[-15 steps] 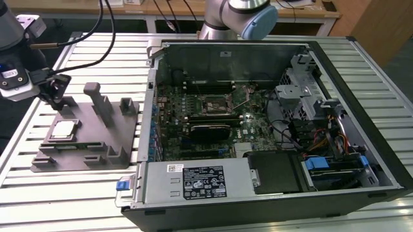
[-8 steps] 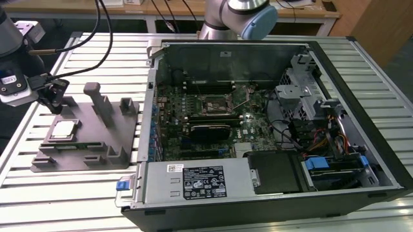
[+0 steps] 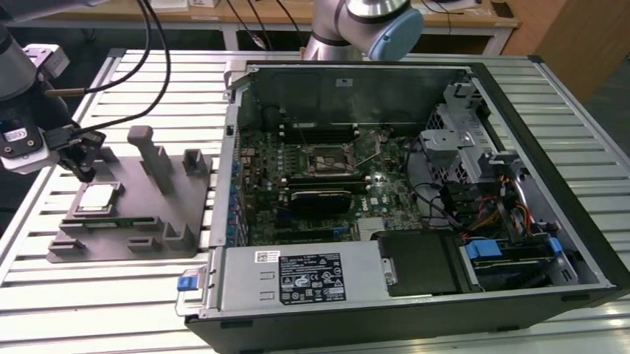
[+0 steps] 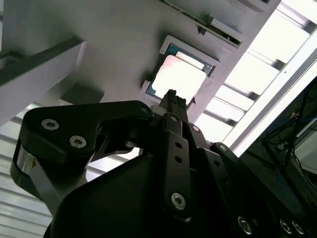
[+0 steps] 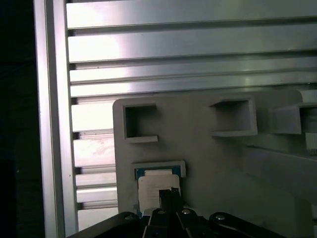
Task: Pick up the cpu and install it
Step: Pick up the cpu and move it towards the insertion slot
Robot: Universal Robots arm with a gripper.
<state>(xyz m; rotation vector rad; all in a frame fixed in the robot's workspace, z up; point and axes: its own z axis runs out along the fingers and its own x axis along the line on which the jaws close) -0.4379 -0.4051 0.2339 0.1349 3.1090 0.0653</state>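
Note:
The cpu (image 3: 96, 198), a small square chip with a shiny silver top, lies flat in a recess at the near left of the grey holder (image 3: 138, 228). In the exterior view my gripper (image 3: 87, 171) hangs just above the chip's far edge, apart from it. Both wrist views show the cpu (image 4: 181, 74) (image 5: 150, 184) beyond my gripper (image 4: 172, 95) (image 5: 169, 194), whose dark fingers sit pressed together, shut with nothing between them. The holder (image 4: 99, 29) (image 5: 208, 153) surrounds the chip in both wrist views.
An open computer case (image 3: 551, 147) lies at the exterior view's right with the motherboard exposed. Its black-framed socket (image 3: 330, 158) has the lever raised. A white-labelled power supply box (image 3: 305, 276) sits at the case's front. The slatted aluminium table (image 3: 147, 81) carries everything; upright posts (image 3: 147, 151) rise from the holder.

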